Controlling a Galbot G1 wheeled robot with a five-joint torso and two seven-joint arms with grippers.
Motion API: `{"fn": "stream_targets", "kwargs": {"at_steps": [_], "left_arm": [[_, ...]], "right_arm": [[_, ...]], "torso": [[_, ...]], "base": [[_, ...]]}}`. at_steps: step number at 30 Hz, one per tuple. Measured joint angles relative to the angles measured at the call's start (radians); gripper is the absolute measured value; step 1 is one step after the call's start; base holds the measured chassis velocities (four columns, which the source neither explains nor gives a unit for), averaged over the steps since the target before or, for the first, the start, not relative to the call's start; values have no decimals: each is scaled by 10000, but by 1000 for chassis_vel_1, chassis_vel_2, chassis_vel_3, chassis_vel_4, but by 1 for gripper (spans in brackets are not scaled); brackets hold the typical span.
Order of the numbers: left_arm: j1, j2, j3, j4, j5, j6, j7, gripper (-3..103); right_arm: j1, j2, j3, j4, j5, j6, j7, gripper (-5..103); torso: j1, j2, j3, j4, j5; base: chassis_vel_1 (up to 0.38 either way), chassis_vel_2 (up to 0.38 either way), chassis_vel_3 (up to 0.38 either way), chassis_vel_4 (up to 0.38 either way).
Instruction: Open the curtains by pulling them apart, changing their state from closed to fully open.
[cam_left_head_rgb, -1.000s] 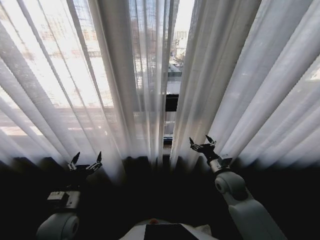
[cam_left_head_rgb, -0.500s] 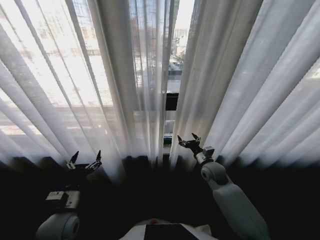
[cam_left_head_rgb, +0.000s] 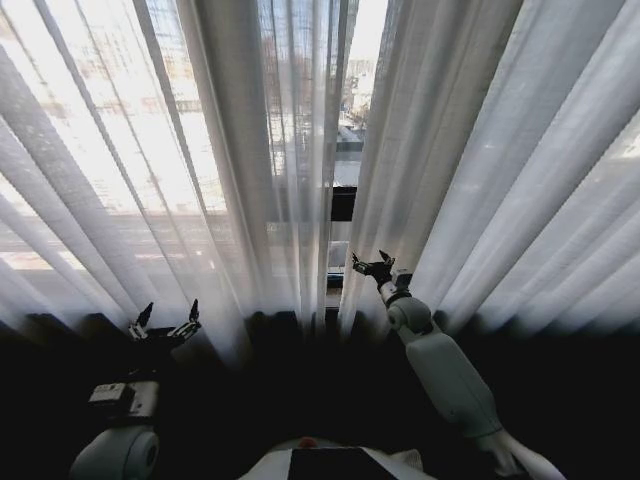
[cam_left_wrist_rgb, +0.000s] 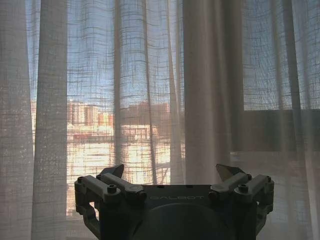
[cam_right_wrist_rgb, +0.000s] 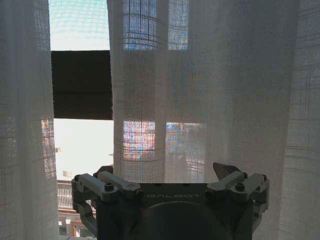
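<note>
The curtains hang as two sheer white pleated panels, a left one (cam_left_head_rgb: 120, 180) and a right one (cam_left_head_rgb: 500, 180), with a narrow gap between them at the middle. My right gripper (cam_left_head_rgb: 371, 264) is open, held up at the inner edge of the right panel beside the gap, with nothing between its fingers. In the right wrist view the right gripper (cam_right_wrist_rgb: 170, 172) faces that panel's edge (cam_right_wrist_rgb: 225, 75) at close range. Low down, my left gripper (cam_left_head_rgb: 162, 322) stands open in front of the left panel. The left wrist view has the left gripper (cam_left_wrist_rgb: 172, 175) facing the pleats (cam_left_wrist_rgb: 150, 75), apart from them.
A dark window frame bar (cam_left_head_rgb: 343, 204) crosses the gap, also seen as the bar (cam_right_wrist_rgb: 80, 85) between the panel edges. City buildings show through the fabric. The curtain hems end in deep shadow above my base (cam_left_head_rgb: 320, 462).
My right arm has stretched forward and leftward, carrying its open gripper from in front of the right panel to that panel's inner edge by the gap. The left gripper has barely shifted.
</note>
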Motion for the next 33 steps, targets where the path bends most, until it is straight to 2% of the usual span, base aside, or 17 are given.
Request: {"fn": "stream_targets", "kwargs": {"at_steps": [1, 5, 7, 8, 13, 15, 17, 18, 20, 23, 28, 33], "left_arm": [[7, -36, -6, -14, 9, 0, -1, 100], [43, -109, 7, -56, 57, -1, -2, 100], [26, -124, 44, -56, 87, 3, -2, 100], [26, -124, 44, -56, 87, 3, -2, 100], [-80, -178, 116, -46, 153, 36, -1, 100], [-81, -195, 124, -52, 163, 37, -1, 100], [-67, -247, 134, -58, 196, 37, 0, 100], [-67, -247, 134, -58, 196, 37, 0, 100], [-57, -257, 128, -61, 203, 31, 1, 100], [-47, -253, 111, -62, 203, 25, 1, 100], [-41, -209, 58, -115, 173, 18, 1, 100], [-4, -167, 51, -117, 148, -11, 0, 100]], "right_arm": [[127, 43, -18, -151, -29, 15, -7, 103], [360, 138, -26, -389, -40, 46, 8, 95], [362, 109, -26, -382, -32, 54, 10, 84], [362, 109, -26, -382, -32, 54, 10, 84], [255, -118, 27, -166, 109, 76, -6, 57], [248, -139, 35, -124, 168, 77, -7, 57], [241, -183, 46, -32, 238, 77, -12, 46], [241, -183, 46, -32, 238, 77, -12, 46], [237, -195, 46, 17, 248, 77, -17, 36], [237, -200, 45, 45, 249, 78, -18, 30], [243, -201, 39, 123, 249, 79, -17, 3], [219, -194, 28, 244, 250, 75, 14, 1]], "torso": [[0, 0, 0, 0, 1], [1, -1, 0, 1, 3], [0, -1, 0, -1, 4], [0, -1, 0, -1, 4], [0, 0, -1, -2, 1], [0, 0, -1, -2, 2], [0, 0, -1, -1, 4], [0, 0, -1, -1, 4], [1, 0, -1, -1, 3], [0, 0, -1, 0, 2], [1, 0, -1, -1, 3], [0, 0, -1, 0, 2]], "base": [[0, 0, 0, 0], [0, 0, 0, 0], [0, 0, 0, 0], [0, 0, 0, 0], [0, 0, 0, 0], [0, 0, 0, 0], [0, 0, 0, 0], [0, 0, 0, 0], [0, 0, 0, 0], [0, 0, 0, 0], [0, 0, 0, 0], [0, 0, 0, 0]]}}
